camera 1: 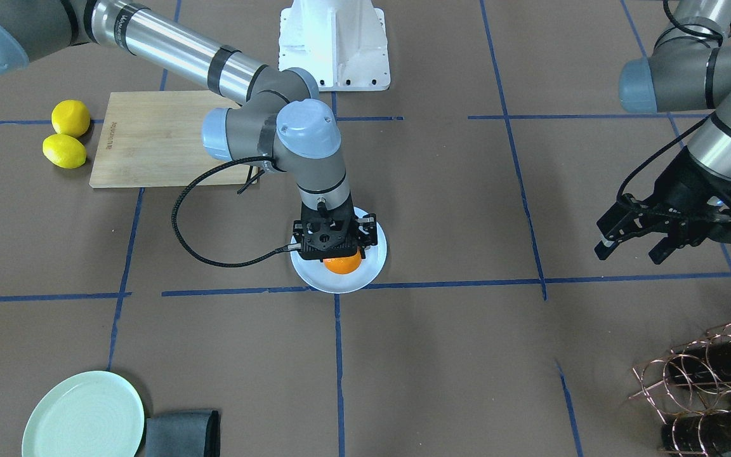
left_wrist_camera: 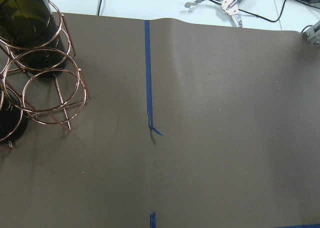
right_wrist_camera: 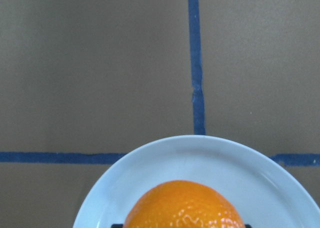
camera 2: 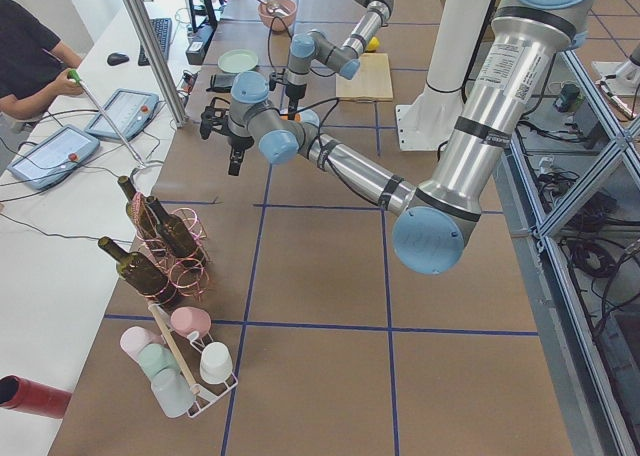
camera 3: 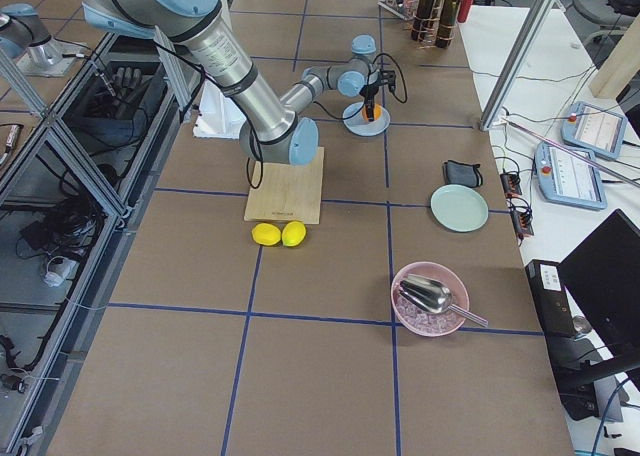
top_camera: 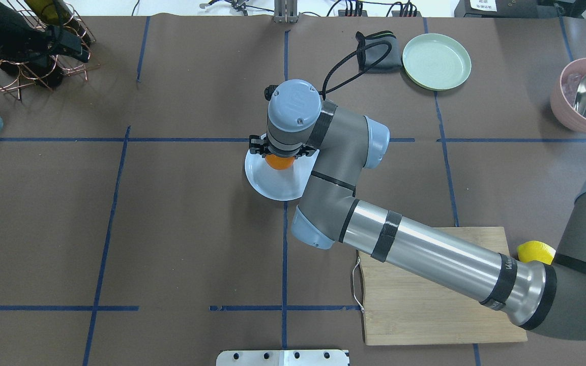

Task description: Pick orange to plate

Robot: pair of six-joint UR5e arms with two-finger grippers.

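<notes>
The orange sits low over the middle of the pale bluish-white plate, near the table's centre. My right gripper points straight down onto it, jaws on either side and shut on the fruit. In the right wrist view the orange fills the bottom edge with the plate rim curving around it. From overhead the orange peeks out under the wrist above the plate. My left gripper hangs open and empty, far off to the side near the bottle rack.
Two yellow lemons lie beside a wooden cutting board. A mint-green plate and a grey cloth sit at the operators' edge. A copper bottle rack stands under my left arm; a pink bowl with a scoop sits far right.
</notes>
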